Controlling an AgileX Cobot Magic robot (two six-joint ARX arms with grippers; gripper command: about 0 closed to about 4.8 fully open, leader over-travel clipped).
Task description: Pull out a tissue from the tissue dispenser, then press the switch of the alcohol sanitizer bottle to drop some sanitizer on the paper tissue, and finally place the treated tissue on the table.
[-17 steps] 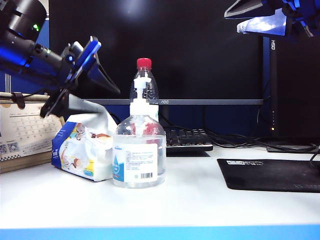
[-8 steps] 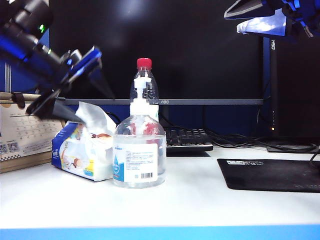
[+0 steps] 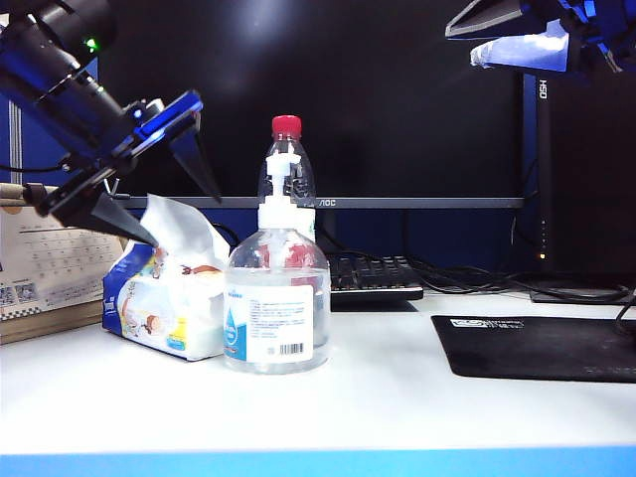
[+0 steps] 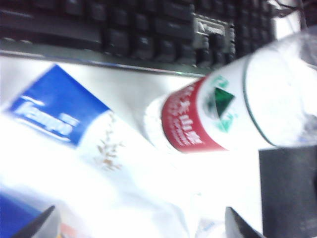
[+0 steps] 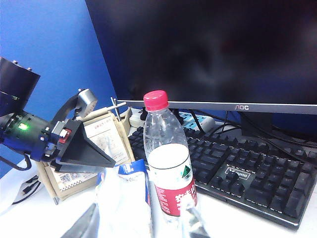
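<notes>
Opening wide, the left gripper [image 3: 179,204] now hangs just above the tissue [image 3: 179,221] that sticks up from the tissue pack [image 3: 164,308]. A second ago its fingers sat somewhat closer together, but still well open. Now they are spread apart and hold nothing. The arm has tipped, so the fingers point more down at the pack. The tissue has puffed up and stands taller out of the top, but it is still in the pack. So the pull is not done yet. I think the gripper opened wider to get a good bite lower down.

The right gripper [image 3: 517,35] waits high up on the right side, well away from everything. Its fingers are about half open and have not moved. The sanitizer bottle [image 3: 276,308] stands on the table [image 3: 397,407], touching the pack. Its pump [image 3: 281,194] is not pressed yet.
</notes>
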